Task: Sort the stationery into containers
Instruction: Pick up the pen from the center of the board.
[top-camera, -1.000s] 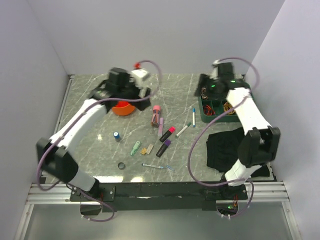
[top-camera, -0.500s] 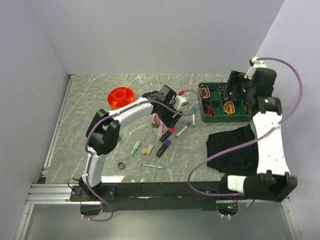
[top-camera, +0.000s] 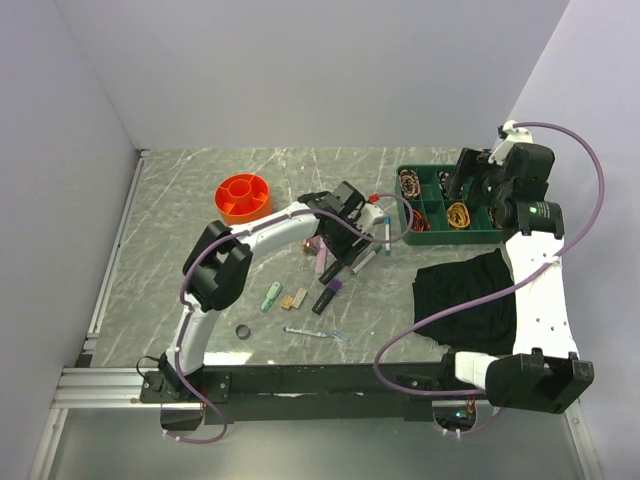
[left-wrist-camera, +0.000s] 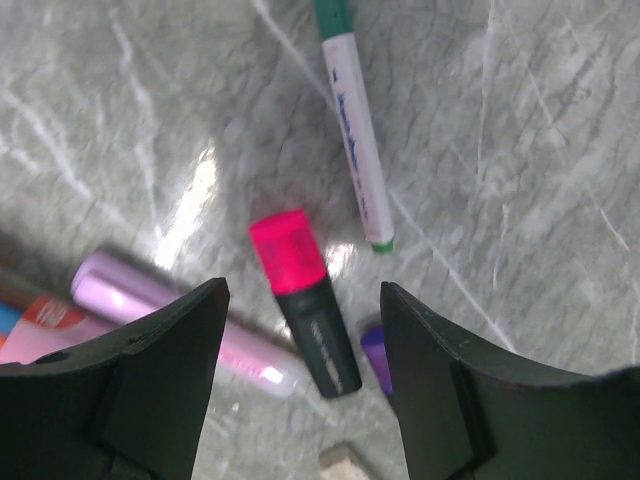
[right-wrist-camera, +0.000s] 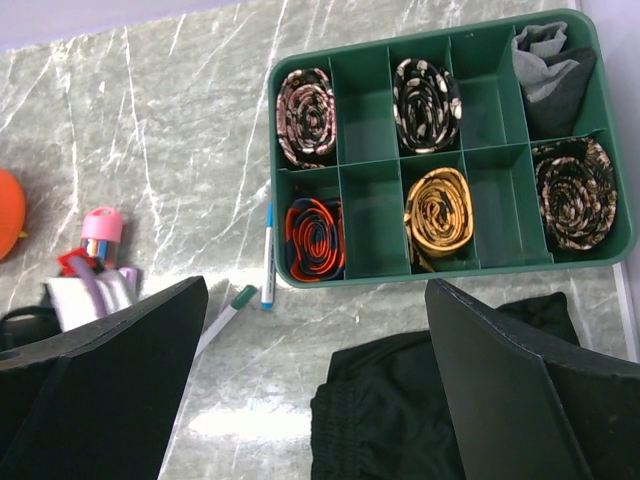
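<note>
Sitting at about 10 o'clock on the marble surface (top-camera: 170, 250), the round orange pot (top-camera: 242, 196) stands upright and well apart from the loose stationery. Toward 6 o'clock lie a small black ring (top-camera: 242, 331), then a green clip (top-camera: 271, 296) with a yellow eraser (top-camera: 294, 298) just beside it at its 3 o'clock, and a thin white pen (top-camera: 315, 332) nearer the front edge. At the centre the left claw (left-wrist-camera: 300, 290) hangs low over the pile with its two fingers (left-wrist-camera: 170, 370) spread, straddling a black marker with a pink cap (left-wrist-camera: 305, 310) without touching it. A pink tube (left-wrist-camera: 130, 285) lies at that marker's 9 o'clock, a purple-capped marker (top-camera: 327, 296) close by, and a white pen with a green cap (left-wrist-camera: 355, 150) at its 1 o'clock. A blue-capped pen (top-camera: 387, 235) lies just beside the green tray (top-camera: 497, 237) at 2 o'clock, which holds coiled bands (right-wrist-camera: 438, 212) in its compartments. A black cloth (top-camera: 465, 300) is spread at 4 o'clock. Above the tray the right claw (right-wrist-camera: 315, 295) is raised, wide open and holding nothing.
</note>
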